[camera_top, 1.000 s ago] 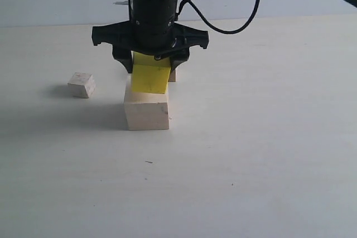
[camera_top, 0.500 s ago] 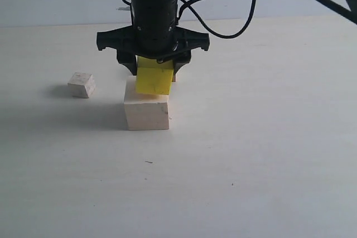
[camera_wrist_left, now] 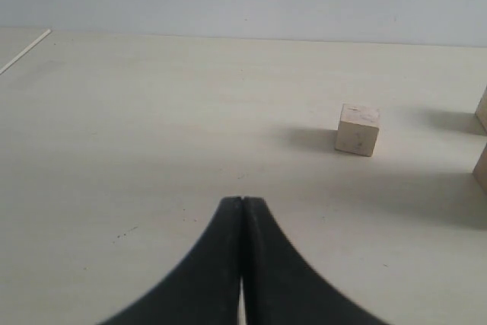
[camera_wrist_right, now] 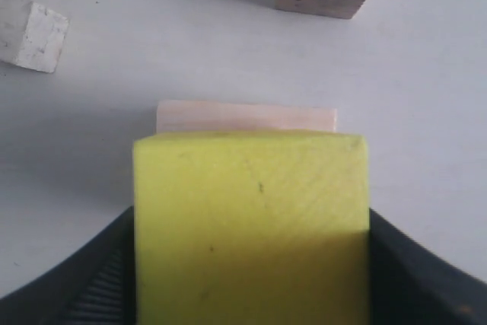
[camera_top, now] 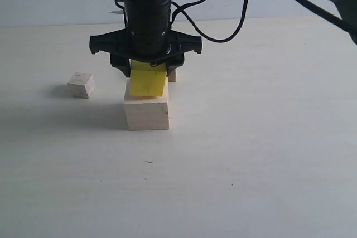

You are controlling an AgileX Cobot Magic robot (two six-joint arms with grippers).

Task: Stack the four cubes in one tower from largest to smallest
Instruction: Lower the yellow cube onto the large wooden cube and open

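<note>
Surface (camera_top: 251,154): pale, matte, mostly bare.
Centre: large pale beige wooden cube (camera_top: 146,114) resting flat.
Left: small speckled wooden cube (camera_top: 81,85), well apart.
Behind centre: second small cube (camera_top: 172,75), partly hidden.

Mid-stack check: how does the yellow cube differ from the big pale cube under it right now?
Colour: the yellow cube is bright yellow, the pale cube is beige wood. Size: the yellow cube is smaller than the pale cube. Pose: the yellow cube sits tilted in the right gripper; the pale cube rests flat on the table, ungripped. Both are cubes, one above the other.
</note>
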